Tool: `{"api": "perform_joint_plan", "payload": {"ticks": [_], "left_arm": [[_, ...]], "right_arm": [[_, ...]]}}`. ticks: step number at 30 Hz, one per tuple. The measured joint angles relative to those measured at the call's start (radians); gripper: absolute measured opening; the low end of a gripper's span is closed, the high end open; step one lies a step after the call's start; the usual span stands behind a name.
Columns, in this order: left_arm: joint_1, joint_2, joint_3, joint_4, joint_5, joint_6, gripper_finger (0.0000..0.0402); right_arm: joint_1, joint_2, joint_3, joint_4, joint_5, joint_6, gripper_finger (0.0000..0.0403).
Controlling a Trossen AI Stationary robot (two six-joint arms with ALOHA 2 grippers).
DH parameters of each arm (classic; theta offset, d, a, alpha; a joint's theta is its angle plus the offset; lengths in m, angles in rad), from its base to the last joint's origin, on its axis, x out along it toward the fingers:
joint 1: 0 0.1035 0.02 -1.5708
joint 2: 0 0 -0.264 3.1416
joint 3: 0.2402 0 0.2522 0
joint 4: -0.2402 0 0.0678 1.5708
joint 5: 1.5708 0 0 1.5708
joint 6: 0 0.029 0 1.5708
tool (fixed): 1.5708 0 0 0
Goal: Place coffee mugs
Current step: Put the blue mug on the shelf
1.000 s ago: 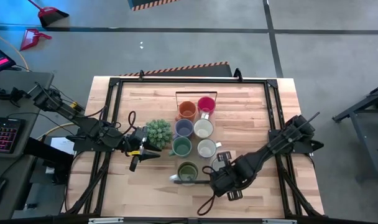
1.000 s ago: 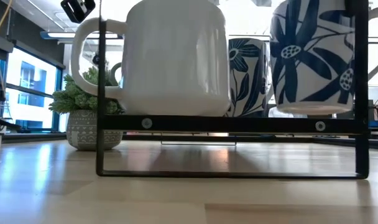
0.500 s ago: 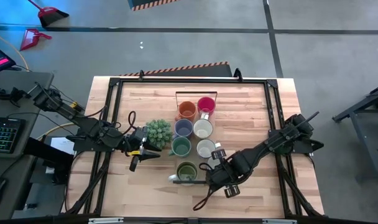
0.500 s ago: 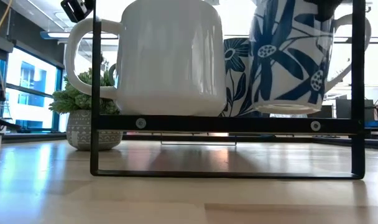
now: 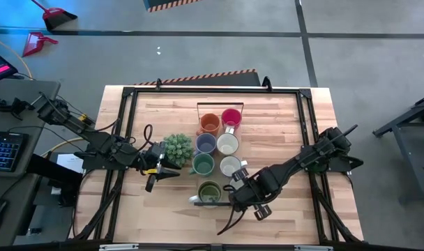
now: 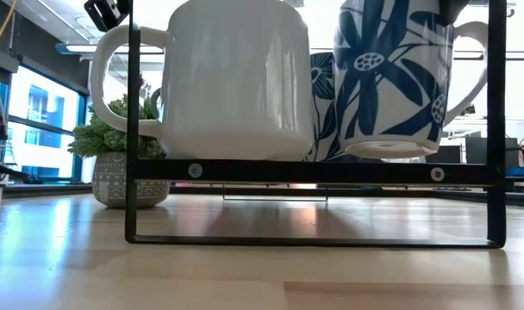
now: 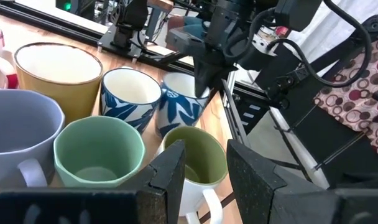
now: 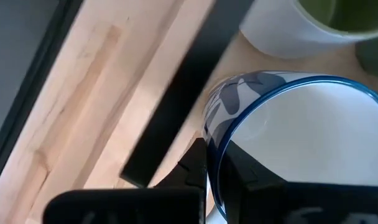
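Seven mugs stand in two rows on a black wire rack (image 6: 314, 170): orange (image 5: 210, 123), pink-red (image 5: 231, 116), lavender (image 5: 206, 143), white (image 5: 228, 143), teal-green (image 5: 203, 164), white (image 5: 231, 166) and olive-lined (image 5: 210, 191). My right gripper (image 5: 241, 187) is shut on a white mug with blue flowers (image 6: 391, 77), right of the olive-lined mug (image 6: 236, 77). My left gripper (image 5: 167, 171) is open and waits beside the potted plant (image 5: 176, 148), left of the mugs. My right gripper pinches the flowered mug's rim (image 8: 212, 140), with one finger (image 8: 254, 177) inside the mug and the other (image 8: 190, 168) outside. The fingers come from above, slanting in from the table's right. The mug hangs nearly upright, its base (image 6: 391, 153) just above the rack's bar.
A black rail frame (image 5: 128, 132) runs round the wooden table top. The potted plant (image 6: 120, 164) stands left of the mug rows. Bare wood (image 5: 282, 132) lies on the table's right and far parts. The right arm's cable (image 5: 229, 224) trails near the near edge.
My right gripper has carried the flowered mug toward the table's left and slightly far, up beside the olive-lined mug. The mug tipped on the way and now hangs nearer upright. The rack and the olive-lined mug shifted a little in the low view.
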Motion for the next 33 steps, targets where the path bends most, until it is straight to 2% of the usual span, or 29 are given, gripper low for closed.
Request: {"api": "perform_joint_plan", "payload": {"ticks": [5, 13, 33], "left_arm": [[0.0, 0.0, 0.0, 0.0, -0.014, 0.0, 0.0106], [0.0, 0.0, 0.0, 0.0, -0.017, -0.001, 0.0106], [0.0, 0.0, 0.0, -0.001, -0.02, -0.001, 0.0106]], "right_arm": [[0.0, 0.0, 0.0, 0.009, -0.038, -0.059, 0.0], [-0.005, 0.0, 0.0, 0.022, -0.037, -0.091, 0.0], [-0.033, 0.029, 0.0, 0.057, -0.081, -0.088, 0.0]]}}
